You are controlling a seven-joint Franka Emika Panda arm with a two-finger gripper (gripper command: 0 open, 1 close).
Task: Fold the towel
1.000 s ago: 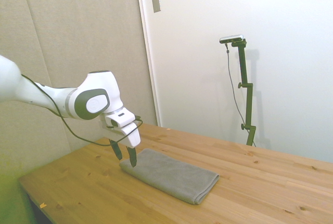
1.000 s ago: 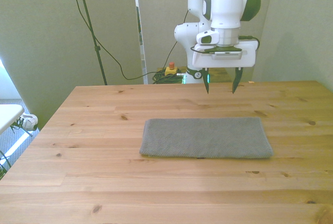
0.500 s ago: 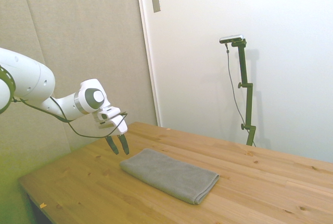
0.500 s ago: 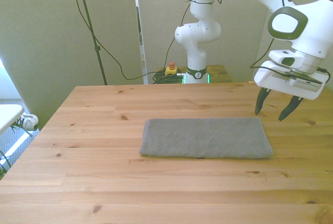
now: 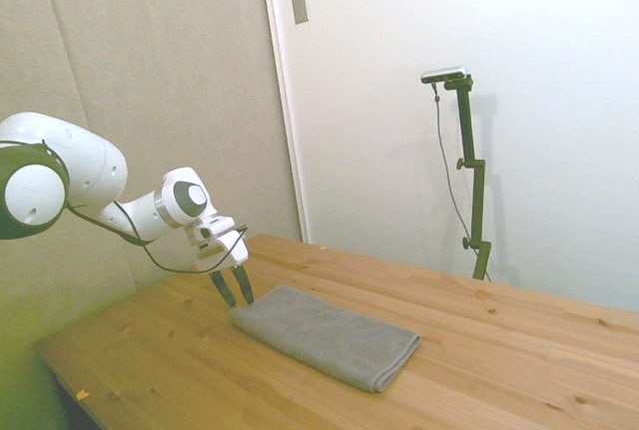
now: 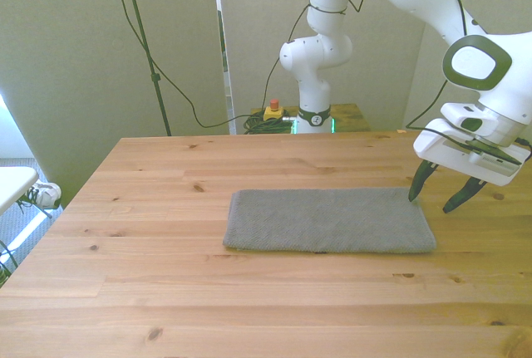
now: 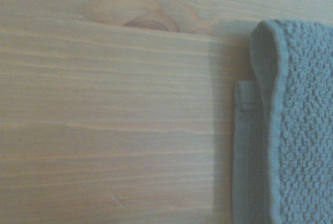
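The grey towel [image 6: 328,220] lies flat on the wooden table [image 6: 166,208] as a long folded rectangle, also visible in the side view as the towel [image 5: 324,335]. My gripper [image 6: 434,196] hangs open just above the table at the towel's short end on the front view's right, tilted, its fingers apart with nothing between them. From the side, the gripper [image 5: 232,287] sits at the towel's near-left corner. Close up, the wrist view shows the towel's layered corner [image 7: 291,130] beside bare wood.
The table's wooden top [image 5: 499,350] stretches wide around the towel. Cables and a small yellow box with a red button [image 6: 272,111] lie behind the far edge by the robot's base.
The gripper swung from above the towel's far side out to its short end on the front view's right and came down close to the table. It stayed open; the towel has not moved.
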